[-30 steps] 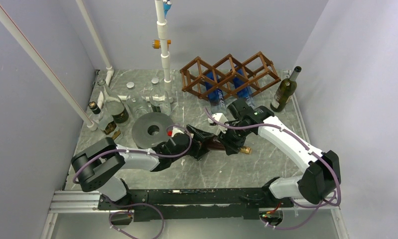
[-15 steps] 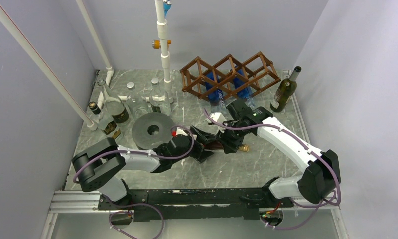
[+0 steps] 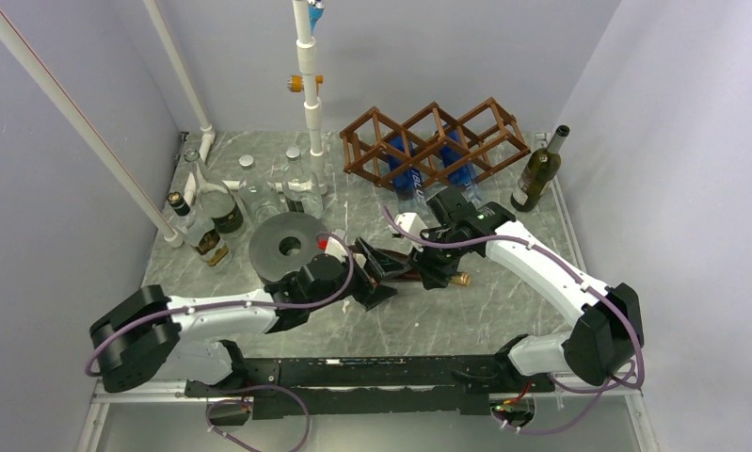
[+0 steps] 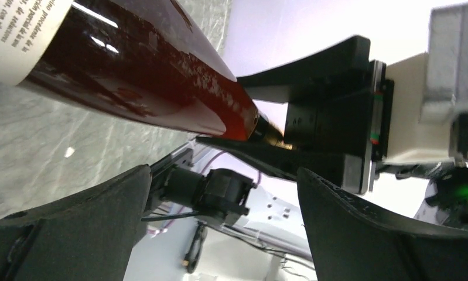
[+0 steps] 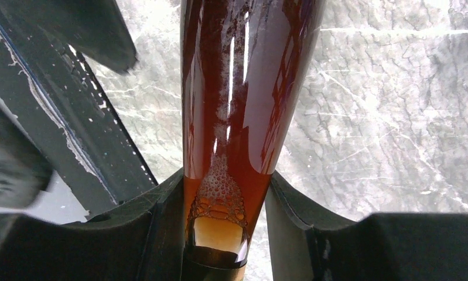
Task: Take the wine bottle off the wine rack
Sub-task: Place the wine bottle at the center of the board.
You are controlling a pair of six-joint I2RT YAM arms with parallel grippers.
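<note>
Right fingers: the right gripper [image 5: 225,202] is closing narrowly on the neck of the wine bottle [image 5: 243,88], with one black finger pressing each side.
Left fingers: the left gripper [image 4: 222,172] is standing wide and holding nothing. The bottle's dark body is showing at the upper left of its wrist view, outside the gap.
Wine bottle: it is held sideways in the air by the right gripper at the centre of the top view, between the two grippers, with its gold cap [image 3: 461,279] pointing right. It is well apart from the rack.
Wine rack: the wine rack [image 3: 435,141] is standing at the upper centre-right, with two blue bottles [image 3: 409,174] resting in its cells.
Worktop: the grey marbled worktop [image 3: 428,315] is carrying everything but the wine bottle.
Surroundings: a green bottle [image 3: 536,177] is standing upright just right of the rack. A grey disc [image 3: 285,247] is lying left of the left gripper.
</note>
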